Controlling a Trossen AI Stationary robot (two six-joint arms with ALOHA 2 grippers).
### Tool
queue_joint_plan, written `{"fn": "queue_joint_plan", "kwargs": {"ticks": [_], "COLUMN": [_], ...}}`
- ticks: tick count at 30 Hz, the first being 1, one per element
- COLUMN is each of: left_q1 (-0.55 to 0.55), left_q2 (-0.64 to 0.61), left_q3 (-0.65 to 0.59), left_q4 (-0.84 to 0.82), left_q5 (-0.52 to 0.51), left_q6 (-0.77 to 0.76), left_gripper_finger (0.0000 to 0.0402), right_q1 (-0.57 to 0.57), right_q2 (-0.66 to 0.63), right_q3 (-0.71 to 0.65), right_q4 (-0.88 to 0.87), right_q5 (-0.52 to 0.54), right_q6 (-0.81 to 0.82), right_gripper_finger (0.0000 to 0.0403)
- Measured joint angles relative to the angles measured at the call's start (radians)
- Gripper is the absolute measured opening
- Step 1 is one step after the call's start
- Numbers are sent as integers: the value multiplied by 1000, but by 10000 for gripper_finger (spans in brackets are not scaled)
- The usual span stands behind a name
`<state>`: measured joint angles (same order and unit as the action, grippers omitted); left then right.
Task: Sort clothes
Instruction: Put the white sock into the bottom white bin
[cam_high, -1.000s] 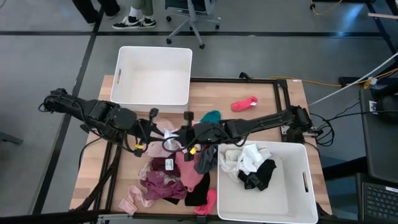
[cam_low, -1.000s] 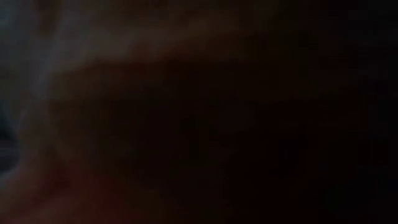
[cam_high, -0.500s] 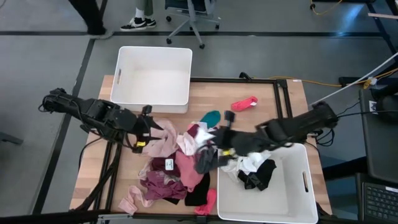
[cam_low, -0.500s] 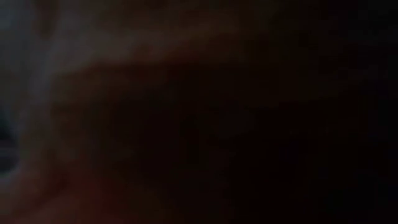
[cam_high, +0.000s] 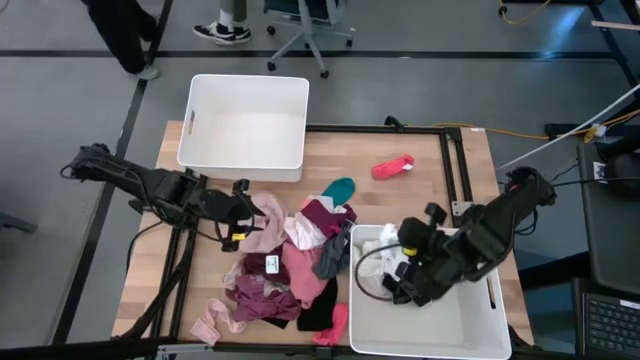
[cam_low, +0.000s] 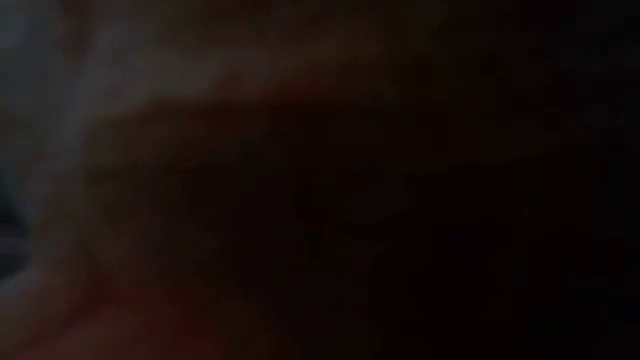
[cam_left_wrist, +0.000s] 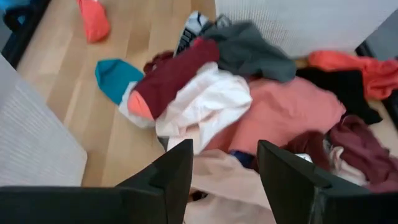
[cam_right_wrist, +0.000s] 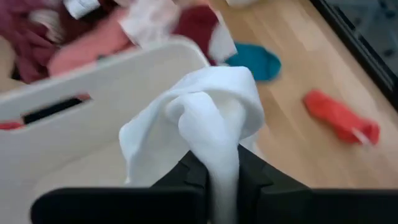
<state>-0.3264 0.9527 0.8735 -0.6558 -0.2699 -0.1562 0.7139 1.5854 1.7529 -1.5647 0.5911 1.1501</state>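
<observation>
The clothes lie in a heap (cam_high: 285, 255) of pink, maroon, grey and white pieces on the table's middle and near part. A teal sock (cam_high: 338, 187) and a red sock (cam_high: 392, 167) lie apart on the wood. My left gripper (cam_left_wrist: 227, 171) is open at the heap's left edge (cam_high: 245, 207), its fingers standing over a pale pink garment (cam_left_wrist: 224, 186). My right gripper (cam_high: 397, 262) is over the near right bin (cam_high: 495, 300), shut on a white garment (cam_right_wrist: 208, 115). The low view is dark and shows nothing. My right gripper pinches a bunched fold of the white garment (cam_right_wrist: 214, 165) between its two fingers. The rest of the cloth bulges out beyond the fingertips in loose folds. It is held over the bin's inside, near the bin's left wall (cam_right_wrist: 124, 74).
A second white bin (cam_high: 245, 120) stands at the table's far left. White and black clothes (cam_high: 410, 280) lie in the near right bin. A black frame rail (cam_high: 455, 170) runs along the table's right part. Bare wood shows around the red sock.
My right gripper has carried the white garment from above the heap toward the table's right and near edges, to above the near right bin. The heap lies as it did. My left gripper has stayed at the heap's left edge.
</observation>
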Motion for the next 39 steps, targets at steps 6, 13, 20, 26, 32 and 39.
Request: {"fn": "queue_joint_plan", "kwargs": {"ticks": [6, 13, 20, 26, 32, 39], "left_q1": [0, 0, 0, 0, 0, -1], "left_q2": [0, 0, 0, 0, 0, 0], "left_q3": [-59, -111, -144, -148, -148, -148], "left_q4": [68, 102, 113, 129, 155, 154], "left_q5": [0, 0, 0, 0, 0, 0], "left_q6": [-5, -12, -31, -26, -16, -13], "left_gripper_finger": [169, 169, 169, 169, 169, 169], "right_q1": [47, 45, 45, 31, -18, -66], "right_q2": [34, 37, 36, 35, 35, 35], "right_q3": [-61, -246, -369, -349, -199, 27], "right_q4": [49, 53, 77, 34, 3, -1], "right_q5": [-20, -146, -337, -499, -605, -540], "right_q6": [83, 278, 377, 391, 387, 322], "right_gripper_finger": [53, 54, 117, 213, 265, 269]}}
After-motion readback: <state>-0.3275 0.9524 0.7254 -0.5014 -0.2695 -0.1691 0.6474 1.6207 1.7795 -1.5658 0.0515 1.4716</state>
